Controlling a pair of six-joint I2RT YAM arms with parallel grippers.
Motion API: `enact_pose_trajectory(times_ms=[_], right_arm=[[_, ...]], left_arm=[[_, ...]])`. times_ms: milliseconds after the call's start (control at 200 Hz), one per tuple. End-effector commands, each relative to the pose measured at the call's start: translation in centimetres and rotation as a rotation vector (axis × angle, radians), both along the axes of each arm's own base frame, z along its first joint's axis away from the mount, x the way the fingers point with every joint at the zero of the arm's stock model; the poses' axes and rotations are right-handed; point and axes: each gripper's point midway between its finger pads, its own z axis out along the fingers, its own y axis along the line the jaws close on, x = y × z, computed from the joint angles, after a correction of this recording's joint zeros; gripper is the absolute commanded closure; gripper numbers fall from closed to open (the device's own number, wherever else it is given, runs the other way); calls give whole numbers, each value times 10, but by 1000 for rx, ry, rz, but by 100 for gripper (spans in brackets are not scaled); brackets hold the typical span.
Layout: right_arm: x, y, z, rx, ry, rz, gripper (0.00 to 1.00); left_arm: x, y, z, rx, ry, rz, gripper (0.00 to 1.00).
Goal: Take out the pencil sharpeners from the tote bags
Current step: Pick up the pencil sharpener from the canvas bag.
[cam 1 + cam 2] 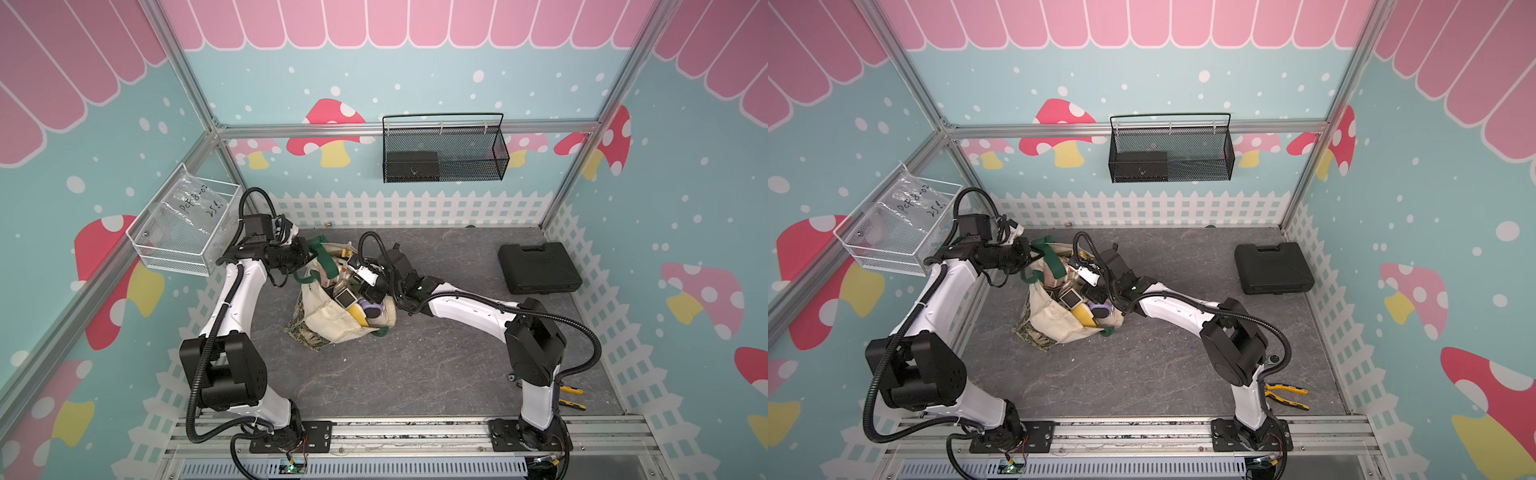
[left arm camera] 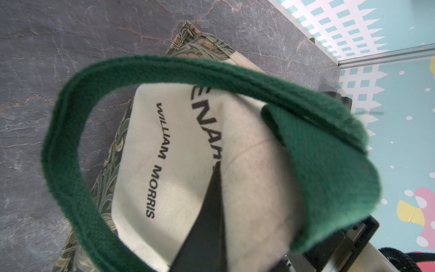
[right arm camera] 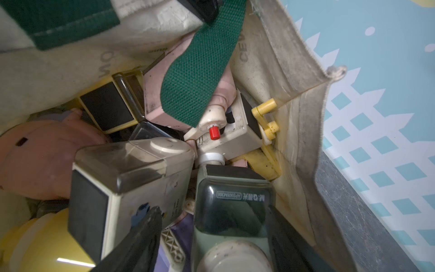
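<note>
My right hand [image 3: 213, 208] is down inside the tote bag [image 1: 328, 316] with its fingers [image 3: 141, 235] spread wide, one on each side of a grey-green sharpener [image 3: 230, 212]. I can see a gap on one side, so nothing is gripped. A cream sharpener [image 3: 131, 179] lies just beside the grey-green one. Past them are a pink sharpener [image 3: 153, 99] and a cream one with a red button [image 3: 233, 134], all jumbled together in the bag.

My left hand [image 1: 309, 250] is closed tight on the cream canvas at the bag's rim. A dark green strap [image 2: 70, 141] loops over it in the left wrist view.

In both top views the bag sits on the left half of the surface [image 1: 436, 365], nearer the back edge than the front. Its leafy base [image 1: 305, 330] points toward the front, and the pencil sharpeners [image 1: 345, 297] show through its open mouth.

A black case [image 1: 539, 268] lies well apart near the back right corner, and yellow-handled pliers [image 1: 1287, 395] lie near the front right corner. A black mesh basket [image 1: 444, 153] hangs on the back wall and a white wire basket [image 1: 183, 224] on the left wall.
</note>
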Motion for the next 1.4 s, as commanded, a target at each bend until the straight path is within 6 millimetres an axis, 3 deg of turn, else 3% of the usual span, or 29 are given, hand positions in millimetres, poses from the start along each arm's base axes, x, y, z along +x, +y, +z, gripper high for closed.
enact_pose_trajectory(times_ms=[0,295,455,700,856,956,1171,1201,1226,1396], right_arm=[[-7,0,-23,-13,84,-15,27],[-7,-30,-71,-69,199,-125,24],[-6,-25,-71,-53,211,-101,27],[7,5,-36,28,172,-37,37],[15,14,-40,7,179,-37,46],[11,15,-27,26,169,-11,55],[-2,4,20,83,93,17,66],[-3,2,20,86,89,20,66],[-8,-2,40,118,62,24,67],[-25,-18,76,184,12,42,72]], left_arm=[[-8,-4,1,-30,12,-18,100],[-8,-5,2,-33,13,-17,100],[-8,-4,2,-34,12,-17,100],[-8,-3,1,-35,14,-14,100],[-8,-3,1,-32,14,-13,100],[-8,-3,0,-33,17,-12,100],[-9,-1,-1,-35,20,-8,100],[-9,-1,-1,-34,19,-7,100],[-9,-1,-1,-34,19,-7,100],[-9,-1,-1,-35,19,-7,100]])
